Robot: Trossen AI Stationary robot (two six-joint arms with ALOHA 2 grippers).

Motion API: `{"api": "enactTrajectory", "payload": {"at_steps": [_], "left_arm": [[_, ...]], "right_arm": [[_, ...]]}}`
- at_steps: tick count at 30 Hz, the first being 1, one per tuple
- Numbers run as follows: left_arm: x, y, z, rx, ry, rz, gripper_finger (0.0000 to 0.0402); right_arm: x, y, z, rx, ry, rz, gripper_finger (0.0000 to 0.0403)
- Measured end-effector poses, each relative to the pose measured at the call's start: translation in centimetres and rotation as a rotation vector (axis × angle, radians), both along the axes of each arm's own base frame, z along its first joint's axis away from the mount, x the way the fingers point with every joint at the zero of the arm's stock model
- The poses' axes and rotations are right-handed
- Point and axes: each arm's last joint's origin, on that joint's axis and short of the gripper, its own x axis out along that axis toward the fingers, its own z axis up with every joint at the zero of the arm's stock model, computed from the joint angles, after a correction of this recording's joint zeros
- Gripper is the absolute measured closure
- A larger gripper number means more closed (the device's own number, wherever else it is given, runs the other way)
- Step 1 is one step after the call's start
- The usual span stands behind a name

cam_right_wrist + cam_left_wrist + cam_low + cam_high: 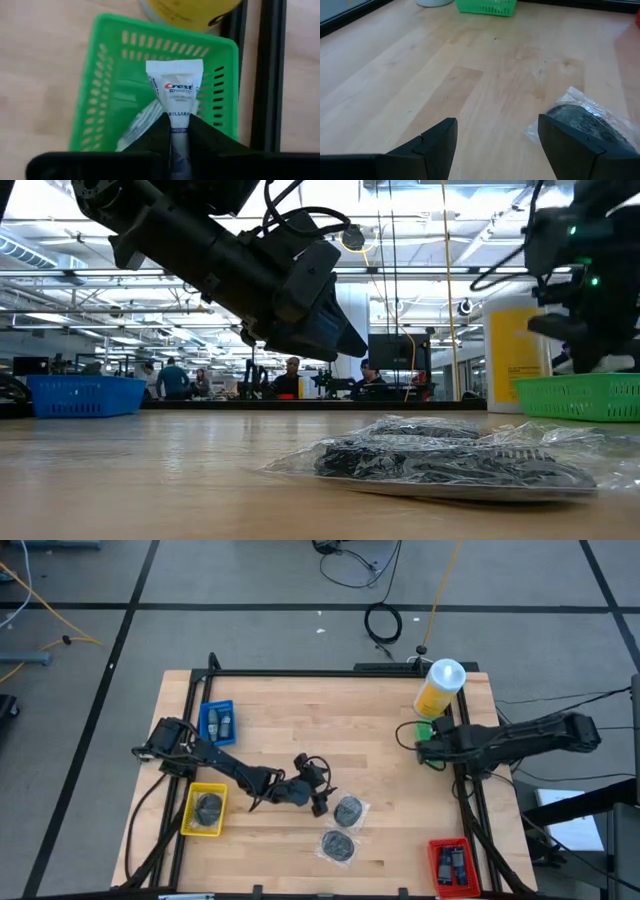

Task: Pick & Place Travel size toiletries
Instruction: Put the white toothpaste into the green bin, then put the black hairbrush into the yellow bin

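At the worktop's (330, 720) left edge a blue bin (217, 722) holds two small grey-blue bottles (219, 724), their caps too small to make out from above; below it a yellow bin (204, 811) holds one dark bundle in a clear bag. The left gripper (497, 142) hangs low over the middle of the worktop with its jaws apart and nothing between them, bare wood ahead of it; a bagged dark bundle (348, 811) lies just beside it, partly hidden behind one finger in the left wrist view. A second bagged bundle (339, 846) lies near the front edge. The centre and far half of the worktop are open wood. On the right, the right gripper (178, 131) is over the green bin (105, 95), which sits tight against the black frame rail (267, 75) and just beside a yellow container (439, 688). Its jaws are clamped on a white toothpaste tube (176, 90), whose lower end is hidden between the fingers; another white tube (142, 122) lies in the bin beneath. A red bin (452, 865) at the front right corner holds dark oblong items.
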Motion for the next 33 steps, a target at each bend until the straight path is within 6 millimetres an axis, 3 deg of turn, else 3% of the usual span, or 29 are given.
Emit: {"api": "enactTrajectory", "payload": {"at_steps": [7,13,18,23,27,33], "left_arm": [[0.0,0.0,0.0,-0.003,0.002,-0.006,0.0131],[0.0,-0.1,0.0,0.002,0.002,-0.013,0.0131],[0.0,-0.6,0.2,0.026,-0.010,-0.038,0.0131],[-0.8,-2.7,0.5,0.061,0.001,-0.115,0.0131],[-2.1,-4.7,1.9,0.081,0.043,-0.146,0.0131],[-3.9,-6.2,4.2,0.058,0.103,-0.111,0.0131]], "right_arm": [[0.6,-1.1,-1.4,-0.008,-0.035,0.048,0.0258],[1.7,-1.6,0.4,-0.050,-0.112,0.171,0.0194],[3.9,-0.9,1.8,-0.096,-0.316,0.411,0.0188],[7.0,1.9,1.7,-0.133,-0.554,0.790,0.0198],[8.4,4.8,-0.4,-0.226,-0.655,1.066,0.0206],[8.9,6.8,-4.3,-0.297,-0.684,1.235,0.0217]]}}
